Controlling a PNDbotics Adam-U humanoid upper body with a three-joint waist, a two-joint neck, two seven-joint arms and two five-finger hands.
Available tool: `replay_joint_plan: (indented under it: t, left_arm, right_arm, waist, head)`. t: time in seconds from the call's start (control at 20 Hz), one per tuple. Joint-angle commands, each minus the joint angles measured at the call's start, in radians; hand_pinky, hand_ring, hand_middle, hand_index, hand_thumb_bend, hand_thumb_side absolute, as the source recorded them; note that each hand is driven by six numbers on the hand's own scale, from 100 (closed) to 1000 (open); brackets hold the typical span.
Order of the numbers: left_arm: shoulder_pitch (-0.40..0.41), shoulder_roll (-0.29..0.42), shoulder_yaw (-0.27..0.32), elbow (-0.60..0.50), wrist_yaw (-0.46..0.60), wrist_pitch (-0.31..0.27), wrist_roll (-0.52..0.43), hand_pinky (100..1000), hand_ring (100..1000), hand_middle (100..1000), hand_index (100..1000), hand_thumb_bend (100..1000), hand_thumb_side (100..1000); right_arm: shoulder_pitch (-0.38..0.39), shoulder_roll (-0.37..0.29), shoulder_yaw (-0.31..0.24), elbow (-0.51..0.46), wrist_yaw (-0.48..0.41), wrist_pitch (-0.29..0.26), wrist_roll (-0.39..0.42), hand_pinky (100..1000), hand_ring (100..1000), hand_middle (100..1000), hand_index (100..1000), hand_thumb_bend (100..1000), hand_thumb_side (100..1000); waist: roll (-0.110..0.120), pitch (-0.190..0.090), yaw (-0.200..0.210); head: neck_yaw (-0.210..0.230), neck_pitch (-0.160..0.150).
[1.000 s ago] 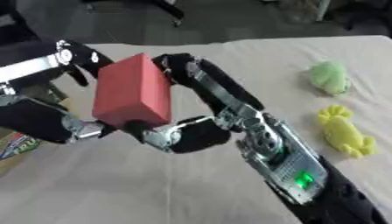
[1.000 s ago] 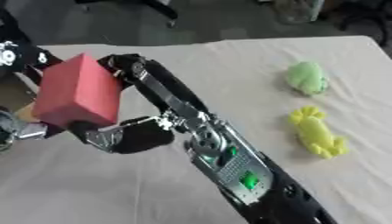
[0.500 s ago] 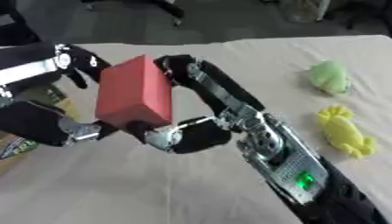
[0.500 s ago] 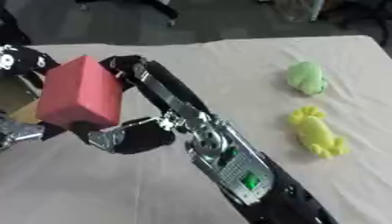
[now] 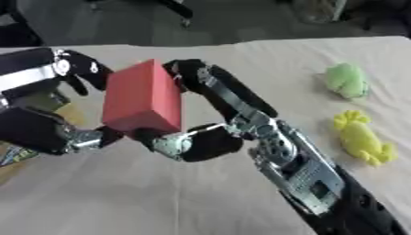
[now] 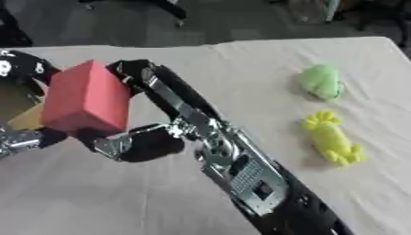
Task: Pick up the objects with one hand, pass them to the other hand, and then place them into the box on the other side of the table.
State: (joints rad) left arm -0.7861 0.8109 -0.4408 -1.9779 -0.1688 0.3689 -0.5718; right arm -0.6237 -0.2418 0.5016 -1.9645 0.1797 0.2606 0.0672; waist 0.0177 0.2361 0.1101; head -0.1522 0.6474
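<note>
Holding the red block (image 5: 143, 102) up off the tabletop (image 5: 160, 193) at mid-left, between both hands. Right hand (image 5: 201, 133) curled round it, fingers over the top, thumb under the bottom corner. Left hand's dark fingers in plain view at the left of the block, touching its left face. Green toy (image 6: 323, 81) and yellow toy (image 6: 331, 139) lying close together on the right. Barely any change from a second ago, same spots.
</note>
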Motion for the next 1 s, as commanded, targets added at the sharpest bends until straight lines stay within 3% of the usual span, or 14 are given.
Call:
replay_joint_plan:
  t: [0.05,0.75,1.0]
  left_arm:
    - [-0.006,0.035,0.037,-0.022,0.008,-0.007,0.004,762,810,732,854,1000,737]
    - [0.043,0.07,0.059,-0.022,0.047,-0.082,0.032,753,809,728,847,1000,718]
    - [0.036,0.062,0.062,-0.022,0.016,-0.101,0.041,755,810,726,851,1000,685]
  right_arm:
    - [-0.004,-0.017,0.006,0.003,0.002,0.003,0.005,724,518,469,555,100,150]
    - [-0.003,-0.017,0.007,0.001,0.001,0.005,0.008,722,517,469,553,100,150]
    - [-0.004,-0.015,0.008,-0.001,-0.002,0.005,0.01,722,517,469,553,100,150]
  waist:
    - [0.002,-0.011,-0.001]
    - [0.002,-0.004,-0.004]
    - [0.001,-0.003,-0.004]
  head:
    - [0.001,-0.003]
    - [-0.011,0.002]
    - [-0.01,0.002]
